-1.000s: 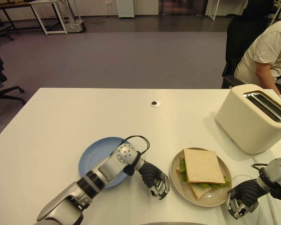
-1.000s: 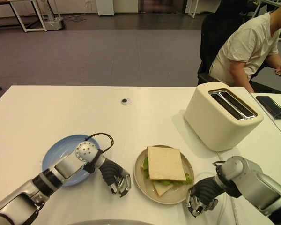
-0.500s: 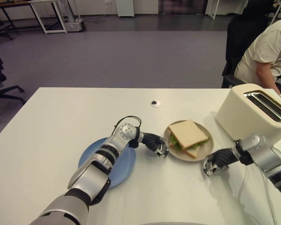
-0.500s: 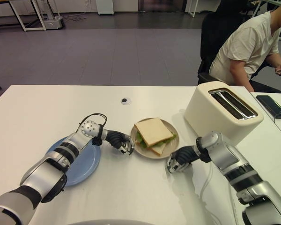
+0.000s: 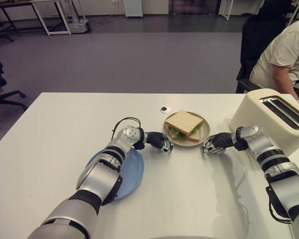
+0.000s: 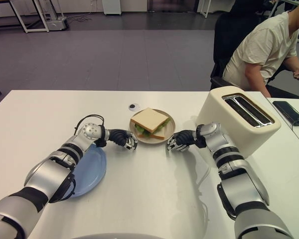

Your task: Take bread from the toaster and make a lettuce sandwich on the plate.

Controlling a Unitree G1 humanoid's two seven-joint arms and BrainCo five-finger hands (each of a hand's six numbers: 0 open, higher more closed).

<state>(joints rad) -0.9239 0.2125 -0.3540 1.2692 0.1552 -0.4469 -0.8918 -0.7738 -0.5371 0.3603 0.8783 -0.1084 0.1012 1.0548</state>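
The sandwich, two slices of bread with lettuce between them, lies on a beige plate at the middle of the white table. My left hand sits at the plate's near left rim with its fingers curled. At the near right rim my right hand is curled the same way. I cannot tell whether either hand touches the rim. The cream toaster stands at the right with both slots empty.
An empty blue plate lies under my left forearm. A small round disc is set in the table just behind the sandwich. A dark phone lies right of the toaster. A seated person is behind the table's far right corner.
The beige plate with the sandwich has slid away from me toward the table's middle. Both hands stretched forward with it, staying on either side of it.
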